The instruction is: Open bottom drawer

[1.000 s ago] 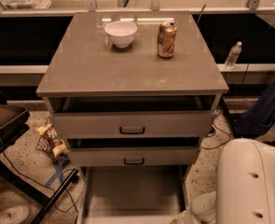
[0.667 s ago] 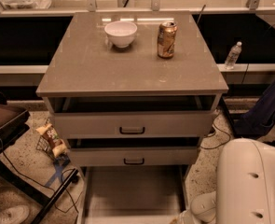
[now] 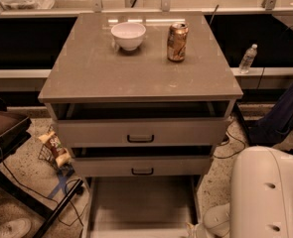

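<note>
Bottom drawer (image 3: 141,207) stands pulled out, interior bare — gripper (image 3: 193,229) at its near right corner, grip state unclear.

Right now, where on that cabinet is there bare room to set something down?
The cabinet top is bare across its whole front half, and left of the white bowl. The back strip is tighter, between bowl and can. The open bottom drawer shows a bare floor, but the claw sits low at its front right corner, beside the white arm.
</note>
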Robot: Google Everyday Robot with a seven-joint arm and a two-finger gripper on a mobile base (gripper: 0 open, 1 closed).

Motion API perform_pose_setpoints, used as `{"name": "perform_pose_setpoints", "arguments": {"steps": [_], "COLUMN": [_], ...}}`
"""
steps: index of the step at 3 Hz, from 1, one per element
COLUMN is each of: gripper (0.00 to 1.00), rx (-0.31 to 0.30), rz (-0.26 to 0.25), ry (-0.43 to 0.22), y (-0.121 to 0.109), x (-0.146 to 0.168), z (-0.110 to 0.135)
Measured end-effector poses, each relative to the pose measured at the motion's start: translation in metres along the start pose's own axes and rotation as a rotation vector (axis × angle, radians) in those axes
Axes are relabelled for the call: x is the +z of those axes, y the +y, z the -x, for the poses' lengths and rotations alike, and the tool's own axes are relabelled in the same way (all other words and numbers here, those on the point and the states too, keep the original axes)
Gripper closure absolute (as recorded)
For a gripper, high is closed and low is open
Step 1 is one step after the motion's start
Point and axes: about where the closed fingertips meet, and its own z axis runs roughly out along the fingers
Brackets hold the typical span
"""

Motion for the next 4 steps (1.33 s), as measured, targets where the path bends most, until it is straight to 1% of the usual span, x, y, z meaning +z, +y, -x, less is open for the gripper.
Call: {"name": "perform_pose_setpoints", "arguments": {"steps": [1,2,3,4], "gripper": [0.07,0.25,0.48,0.71], "rx": [-0.055,-0.148,-0.284,-0.395], "rz": [-0.036,-0.104,-0.086,-0.072], "ry": [0.058,0.143,0.180,0.133], "y": [0.002,-0.002,0.003,-0.015], "x": [-0.023,-0.064,-0.078,-0.072], "z": [0.028,0.074,0.101,0.102]}}
